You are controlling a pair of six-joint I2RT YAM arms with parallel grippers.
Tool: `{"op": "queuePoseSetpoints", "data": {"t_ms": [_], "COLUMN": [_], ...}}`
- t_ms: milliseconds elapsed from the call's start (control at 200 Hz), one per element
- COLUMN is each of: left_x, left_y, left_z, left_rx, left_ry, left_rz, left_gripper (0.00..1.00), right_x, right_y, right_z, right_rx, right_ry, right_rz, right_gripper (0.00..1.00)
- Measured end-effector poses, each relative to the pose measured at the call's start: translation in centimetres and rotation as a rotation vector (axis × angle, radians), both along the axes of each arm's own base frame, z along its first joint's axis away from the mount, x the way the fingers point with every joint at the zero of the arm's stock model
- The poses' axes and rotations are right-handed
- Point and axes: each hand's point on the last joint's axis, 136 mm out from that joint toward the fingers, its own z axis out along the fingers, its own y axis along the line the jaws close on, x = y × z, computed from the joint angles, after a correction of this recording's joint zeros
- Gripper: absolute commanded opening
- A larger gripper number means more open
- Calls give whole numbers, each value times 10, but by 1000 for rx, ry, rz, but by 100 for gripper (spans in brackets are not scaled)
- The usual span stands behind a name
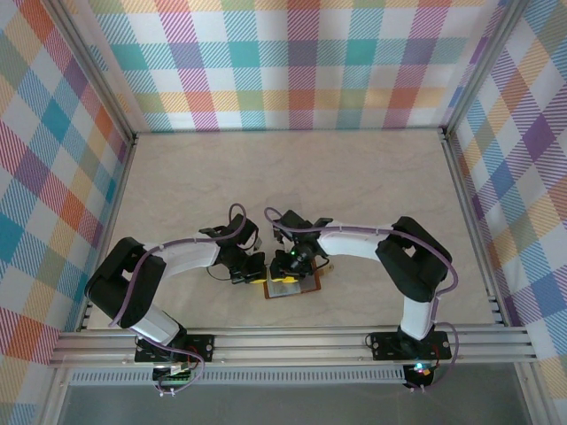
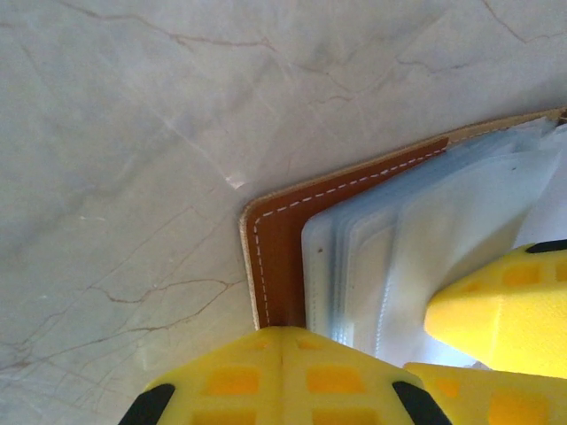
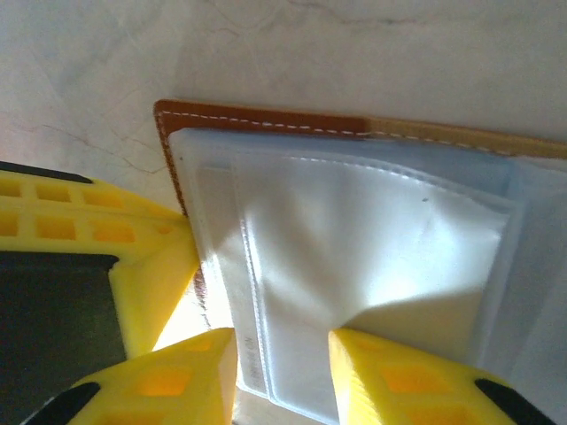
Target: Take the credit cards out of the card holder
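While the left claw (image 2: 282,347) presses, tips closed together, on the brown edge of the card holder (image 1: 292,288), we judge the step in hand to be fishing a card out of the milky pockets (image 3: 372,239). The holder lies open on the table (image 1: 354,177), toward 6 o'clock from its middle, between the two arms. The left claw sits at its 9 o'clock and the right claw (image 3: 282,350) at its 12 o'clock.

The right claw's jaws stand narrowly apart over a pocket leaf, holding nothing we can make out. To do this well we would leave the left claw pinning and slip one right finger under a card's edge. We would then close gently and draw along the pocket mouth, not upward, so the holder stays flat.

We cannot tell the credit cards apart from the pockets. We can read no brand or writing.
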Motion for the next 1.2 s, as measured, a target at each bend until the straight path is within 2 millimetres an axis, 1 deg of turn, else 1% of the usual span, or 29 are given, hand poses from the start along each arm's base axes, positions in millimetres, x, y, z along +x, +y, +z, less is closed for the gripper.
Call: {"op": "queuePoseSetpoints", "data": {"t_ms": [100, 195, 285, 355, 475, 655, 890, 1080, 1200], "left_x": [0, 0, 0, 0, 0, 0, 0, 1, 1], "left_y": [0, 0, 0, -1, -2, -2, -2, -1, 0], "left_z": [0, 0, 0, 0, 0, 0, 0, 1, 1], "left_rx": [0, 0, -1, -3, -8, -10, -10, 7, 17], "left_ry": [0, -1, -3, -5, -6, -7, -9, 1, 0], "left_rz": [0, -3, -4, -7, -14, -17, -21, -34, -40], "left_gripper": [0, 0, 0, 0, 0, 0, 0, 0, 0], "right_x": [0, 1, 2, 3, 4, 5, 10, 22, 22], "right_y": [-5, -11, -17, -18, -22, -37, -56, -66, -71], "right_z": [1, 1, -1, -2, -2, -4, 0, 3, -1], "right_rx": [-70, -136, -199, -233, -277, -349, -431, -432, -397], "right_ry": [-32, -63, -83, -97, -115, -129, -167, -167, -146], "right_rz": [6, 14, 26, 35, 41, 38, 34, 14, 1], "right_gripper": [44, 52, 56, 58, 59, 59, 58, 57, 55]}}
